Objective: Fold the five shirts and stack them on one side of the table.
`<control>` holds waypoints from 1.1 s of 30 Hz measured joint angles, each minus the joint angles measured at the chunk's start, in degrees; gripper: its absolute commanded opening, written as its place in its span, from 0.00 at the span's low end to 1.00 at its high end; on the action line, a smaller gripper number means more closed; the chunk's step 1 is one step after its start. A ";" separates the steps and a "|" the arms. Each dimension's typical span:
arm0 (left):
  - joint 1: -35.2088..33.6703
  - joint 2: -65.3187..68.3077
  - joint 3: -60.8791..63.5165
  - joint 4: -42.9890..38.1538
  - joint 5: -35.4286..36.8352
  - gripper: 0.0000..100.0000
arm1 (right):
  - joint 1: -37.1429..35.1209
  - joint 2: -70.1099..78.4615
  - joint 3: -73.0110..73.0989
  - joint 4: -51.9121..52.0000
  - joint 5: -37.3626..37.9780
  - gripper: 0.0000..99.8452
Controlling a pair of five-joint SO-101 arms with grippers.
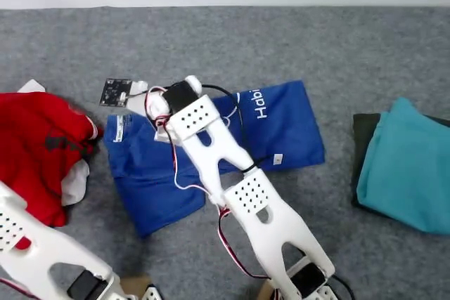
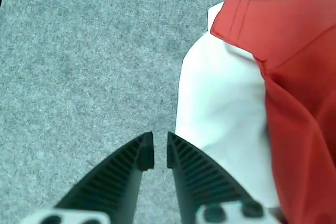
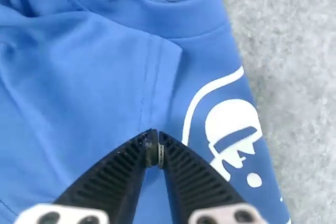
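Note:
A blue shirt [image 1: 211, 138] with white print lies partly folded in the middle of the grey table. The right arm [image 1: 211, 145] stretches over it towards its collar. My right gripper [image 3: 157, 148] is shut, tips together just over the blue shirt [image 3: 79, 87] beside the white print. At the left lies a crumpled red shirt [image 1: 35, 145] on a white shirt [image 1: 74, 180]. My left gripper [image 2: 160, 153] is shut with a hairline gap and nothing in it, over bare mat next to the white shirt [image 2: 220, 119] and the red shirt [image 2: 294, 51].
A folded teal shirt [image 1: 408, 166] rests on a dark green shirt [image 1: 364, 138] at the right edge. The left arm [image 1: 42, 244] rises from the front left corner. Grey mat [image 1: 281, 40] lies bare along the back, below a white wall.

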 measured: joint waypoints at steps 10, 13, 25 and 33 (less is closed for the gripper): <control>0.00 0.00 0.00 0.00 0.00 0.05 | 1.14 -16.09 24.70 0.00 -5.36 0.01; 0.09 0.00 0.00 0.00 0.00 0.05 | 1.14 -16.70 31.47 0.00 -8.18 0.01; 1.58 0.00 0.00 0.00 0.00 0.05 | 1.14 -11.16 33.67 0.09 -10.02 0.01; 1.58 0.00 0.00 0.00 0.00 0.05 | -1.49 -24.00 37.63 0.09 -10.02 0.02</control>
